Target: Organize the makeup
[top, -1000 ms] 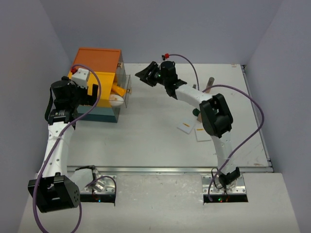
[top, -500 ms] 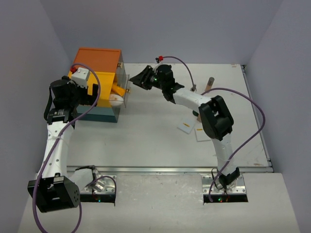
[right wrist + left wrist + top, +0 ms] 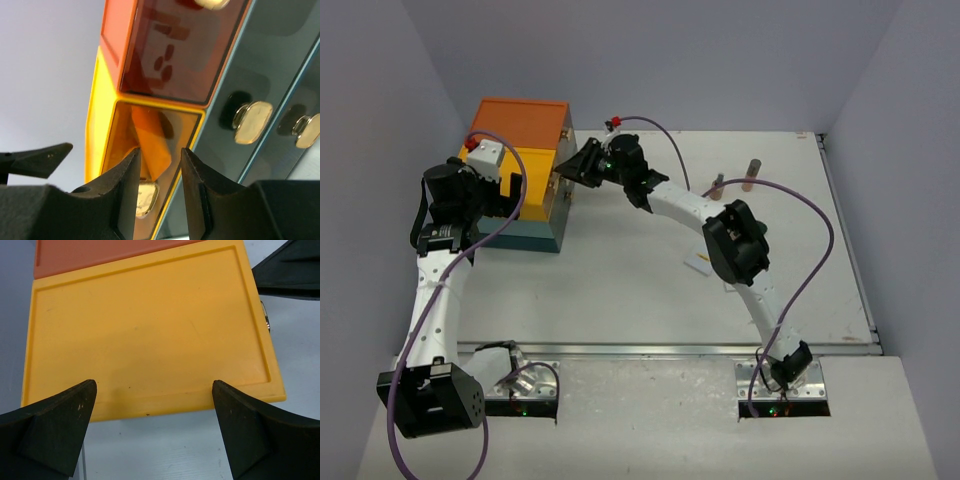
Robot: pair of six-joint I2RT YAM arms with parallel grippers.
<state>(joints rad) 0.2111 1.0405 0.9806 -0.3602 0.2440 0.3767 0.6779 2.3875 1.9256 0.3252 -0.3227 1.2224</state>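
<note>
My right gripper is up against the front of the drawer box, at the yellow middle drawer. Its jaws stand a little apart around the drawer's gold knob. An orange tube shows through the drawer's see-through front, lying inside. My left gripper is wide open over the box's yellow top, holding nothing. Two tan bottles stand at the back right of the table. A flat white packet lies half hidden under the right arm.
The box stands at the table's back left, with an orange drawer above the yellow one and teal drawers with gold knobs beside it. The right arm stretches diagonally across the middle of the table.
The right gripper has moved left to the box and narrowed its jaws. The yellow drawer, which stood pulled out with items showing, is now pushed in. The left arm has not moved.
</note>
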